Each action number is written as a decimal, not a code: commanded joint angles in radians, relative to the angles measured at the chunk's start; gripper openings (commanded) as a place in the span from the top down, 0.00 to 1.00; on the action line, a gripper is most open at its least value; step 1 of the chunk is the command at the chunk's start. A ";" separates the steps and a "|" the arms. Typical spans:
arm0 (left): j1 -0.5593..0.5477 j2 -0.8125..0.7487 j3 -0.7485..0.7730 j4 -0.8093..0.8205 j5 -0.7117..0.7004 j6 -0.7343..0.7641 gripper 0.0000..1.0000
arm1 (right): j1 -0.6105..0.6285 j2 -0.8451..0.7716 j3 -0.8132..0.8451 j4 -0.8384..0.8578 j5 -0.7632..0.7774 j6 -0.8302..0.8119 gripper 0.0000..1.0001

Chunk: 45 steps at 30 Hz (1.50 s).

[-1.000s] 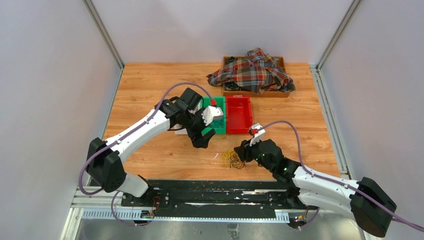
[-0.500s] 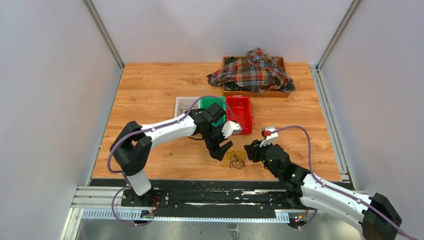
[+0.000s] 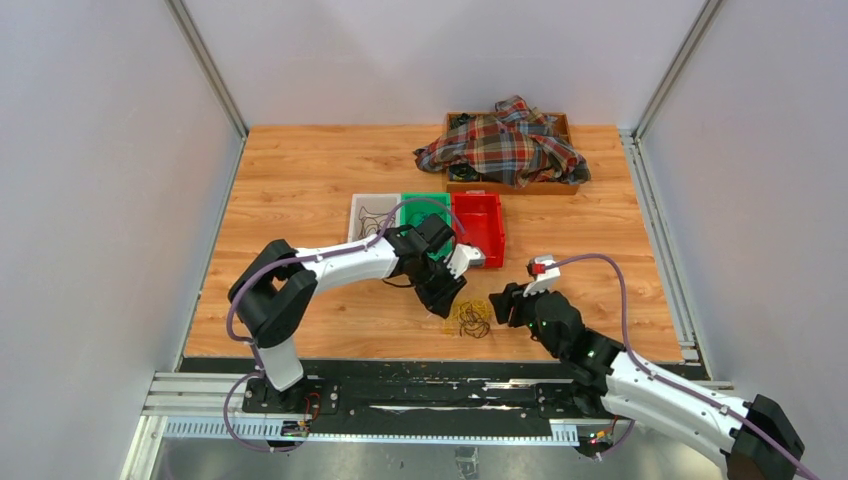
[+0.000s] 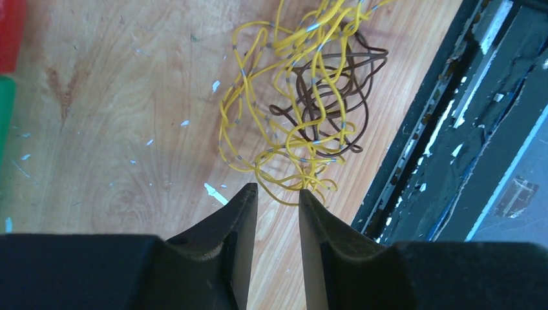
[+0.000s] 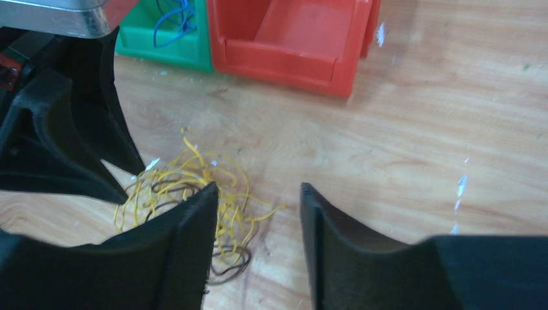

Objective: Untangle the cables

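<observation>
Thin yellow and dark-brown wire cables lie in one knotted clump on the wooden table, near its front edge. I judge them light, springy and snag-prone; best to pinch an outer yellow loop. My left gripper has jaws narrowly parted and empty, tips at the clump's rim. The right gripper is parted and empty, just beside it.

red bin, green bin, plaid shirt

left tool and right tool flank the cables; red bin stands beyond.
</observation>
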 commanded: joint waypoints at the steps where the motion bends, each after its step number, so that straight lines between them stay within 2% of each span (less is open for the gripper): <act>1: -0.007 0.018 -0.036 0.035 -0.016 -0.006 0.67 | -0.008 -0.012 0.053 -0.150 -0.089 0.008 0.44; 3: -0.007 0.018 -0.046 0.036 -0.016 0.002 0.72 | 0.004 -0.018 0.091 -0.232 -0.146 0.020 0.39; 5: -0.007 0.015 -0.050 0.032 -0.023 0.017 0.83 | 0.037 -0.025 0.100 -0.270 -0.195 0.032 0.35; 8: -0.005 -0.001 -0.052 0.017 -0.052 0.050 0.99 | 0.096 -0.024 0.112 -0.306 -0.254 0.058 0.35; 11: -0.005 -0.027 -0.065 0.017 -0.085 0.074 0.99 | 0.144 0.014 0.109 -0.317 -0.253 0.060 0.42; 17: -0.004 -0.067 -0.068 -0.009 -0.128 0.100 0.99 | 0.147 0.158 0.073 -0.155 -0.239 0.055 0.55; 24: 0.008 -0.108 -0.078 -0.049 -0.144 0.147 0.99 | 0.147 0.261 0.084 -0.069 -0.171 0.032 0.63; 26: 0.009 -0.121 -0.070 -0.066 -0.143 0.164 0.99 | 0.147 0.266 0.083 -0.070 -0.169 0.030 0.73; 28: 0.009 -0.134 -0.058 -0.086 -0.141 0.182 0.99 | 0.147 0.244 0.090 -0.095 -0.182 0.035 0.93; 29: 0.009 -0.140 -0.050 -0.097 -0.142 0.188 0.99 | 0.147 0.231 0.099 -0.123 -0.189 0.040 0.99; 33: 0.010 -0.172 0.007 -0.180 -0.126 0.233 0.99 | 0.147 0.101 0.178 -0.267 -0.230 0.052 0.99; 39: 0.021 -0.255 0.067 -0.287 -0.110 0.308 0.89 | 0.146 0.013 0.296 -0.413 -0.275 0.051 1.00; 45: 0.046 -0.345 0.117 -0.376 -0.072 0.391 0.55 | 0.146 0.071 0.396 -0.411 -0.347 -0.015 0.99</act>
